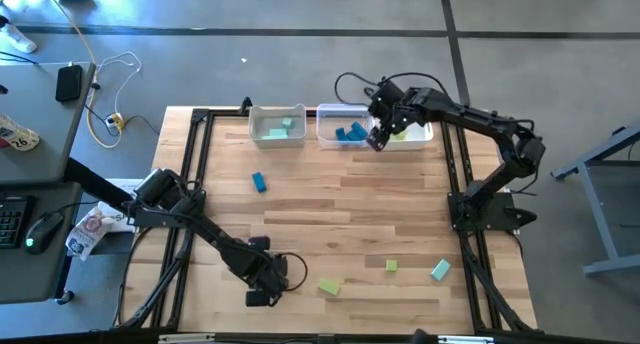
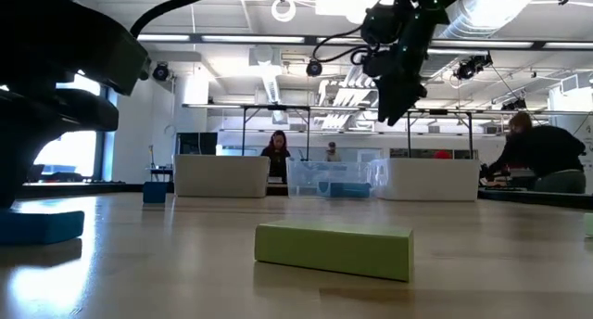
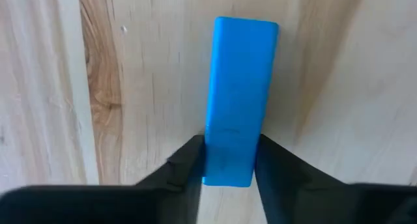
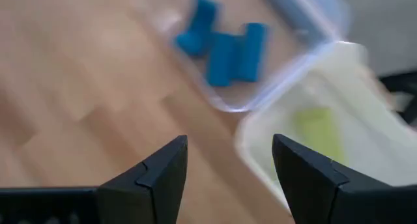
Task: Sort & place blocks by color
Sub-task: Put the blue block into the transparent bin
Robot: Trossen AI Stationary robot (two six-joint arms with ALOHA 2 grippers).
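Observation:
A darker blue bar block (image 3: 240,87) lies flat on the wooden table near its front left, and my left gripper (image 3: 229,164) stands over it, shut on its near end. In the low view the bar (image 2: 37,228) shows under the dark gripper. My right gripper (image 1: 377,137) hangs open and holds nothing, above the far bins at the seam between the bin of blue blocks (image 4: 225,51) and the bin with a yellow-green block (image 4: 318,129). Loose on the table lie a yellow-green bar (image 1: 329,285), a small yellow-green cube (image 1: 392,266), a teal block (image 1: 441,271) and a blue block (image 1: 259,182). My left gripper pinches the blue bar's two long sides (image 3: 214,167) between its two fingers, close to one end of the bar. The fingers (image 3: 189,168) come from above, pointing down, and lie across the bar. The bar rests flat on the table.
Three translucent bins stand in a row at the far edge: one with teal blocks (image 1: 277,126), one with blue (image 1: 343,125), one with yellow-green (image 1: 415,134). A black frame rail (image 1: 190,174) runs along the table's sides. People show in the room beyond.

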